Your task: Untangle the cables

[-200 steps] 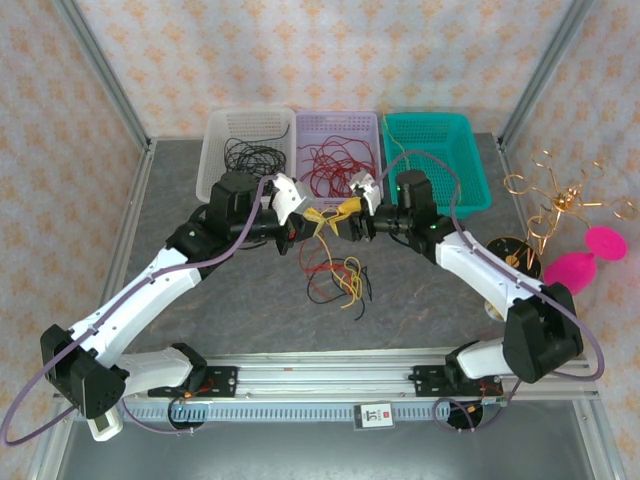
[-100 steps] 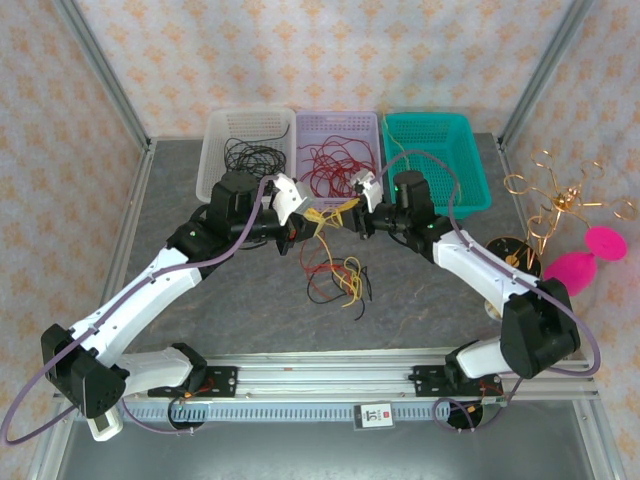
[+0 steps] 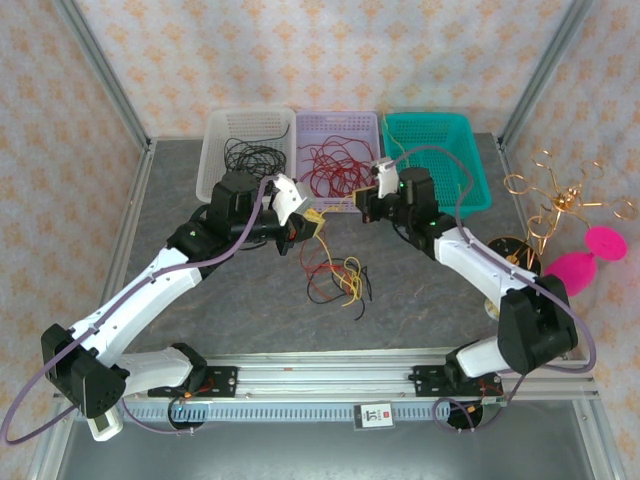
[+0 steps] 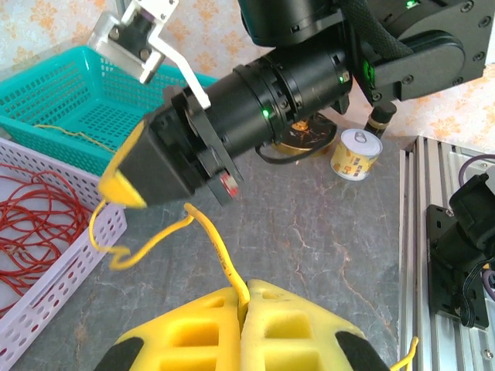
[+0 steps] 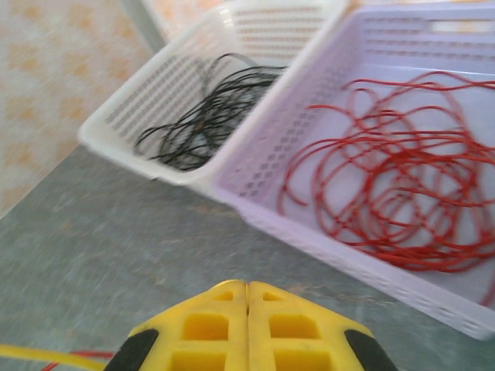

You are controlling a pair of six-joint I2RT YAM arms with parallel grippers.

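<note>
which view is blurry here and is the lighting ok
Right wrist view: soft all over, the red cables and lilac basket smeared. Left wrist view: crisp on the right gripper and yellow cable, the left gripper close to the lens slightly soft. Top external view: sharp, evenly lit, only faint shadows, no glare.

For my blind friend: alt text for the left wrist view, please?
The left gripper, shut, pinches a yellow cable that curls up toward the right gripper; red cables lie in a lilac basket at left.
</note>
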